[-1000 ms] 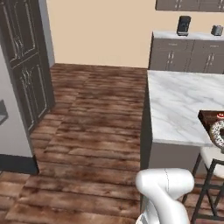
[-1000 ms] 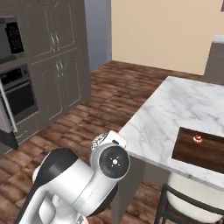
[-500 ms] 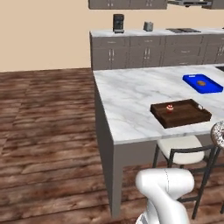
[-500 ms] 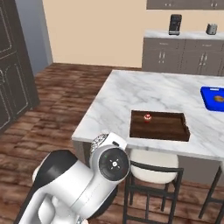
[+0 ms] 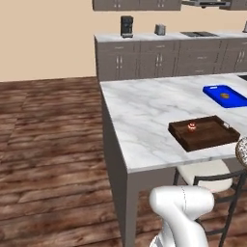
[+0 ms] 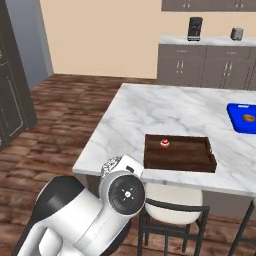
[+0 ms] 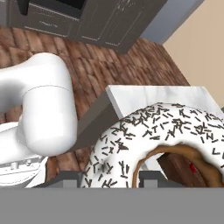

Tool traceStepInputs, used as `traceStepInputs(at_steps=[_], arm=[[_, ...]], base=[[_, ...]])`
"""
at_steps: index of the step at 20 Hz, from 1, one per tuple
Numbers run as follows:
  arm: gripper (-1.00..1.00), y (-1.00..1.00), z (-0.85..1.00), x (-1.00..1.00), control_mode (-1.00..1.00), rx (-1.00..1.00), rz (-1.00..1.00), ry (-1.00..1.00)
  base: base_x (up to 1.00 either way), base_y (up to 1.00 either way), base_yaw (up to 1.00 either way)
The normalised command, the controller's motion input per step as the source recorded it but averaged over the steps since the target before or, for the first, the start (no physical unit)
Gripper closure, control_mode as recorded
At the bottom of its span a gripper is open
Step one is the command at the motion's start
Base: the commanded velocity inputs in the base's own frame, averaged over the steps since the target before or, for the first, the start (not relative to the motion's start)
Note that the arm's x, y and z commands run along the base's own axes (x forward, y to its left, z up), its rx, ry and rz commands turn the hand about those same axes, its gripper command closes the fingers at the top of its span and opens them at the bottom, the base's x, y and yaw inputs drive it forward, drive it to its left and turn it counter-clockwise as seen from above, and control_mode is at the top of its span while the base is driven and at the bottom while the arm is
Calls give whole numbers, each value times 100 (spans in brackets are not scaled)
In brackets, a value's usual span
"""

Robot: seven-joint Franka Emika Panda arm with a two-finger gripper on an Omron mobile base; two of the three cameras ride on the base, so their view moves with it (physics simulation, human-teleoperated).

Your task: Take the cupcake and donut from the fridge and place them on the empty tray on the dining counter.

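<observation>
Bright, even rendered light, no glare; soft faint shadows, coarse low-detail textures, no blur at edges

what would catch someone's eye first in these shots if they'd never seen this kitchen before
Probably the donut, looming huge and sprinkle-covered right in front of the hand camera, held in the end effector. Next, the dark tray near the front edge of the marble dining counter, with the tiny cupcake sitting inside it toward the back left. A bright blue tray further along the counter also stands out against the white top.

sprinkled donut (image 7: 153, 144) up close, dining counter (image 7: 144, 98) corner behind it.
</observation>
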Motion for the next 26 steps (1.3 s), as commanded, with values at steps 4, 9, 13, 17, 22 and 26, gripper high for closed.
traceStepInputs(at_steps=[4,9,13,17,22,26], arm=[[100,0,0,0,100,0,0,0],[100,0,0,0,100,0,0,0],[100,0,0,0,100,0,0,0],[100,0,0,0,100,0,0,0],[100,0,0,0,100,0,0,0],[100,0,0,0,100,0,0,0]], base=[[97,29,1],[100,9,11],[100,0,34],[100,0,50],[100,0,37],[100,0,14]])
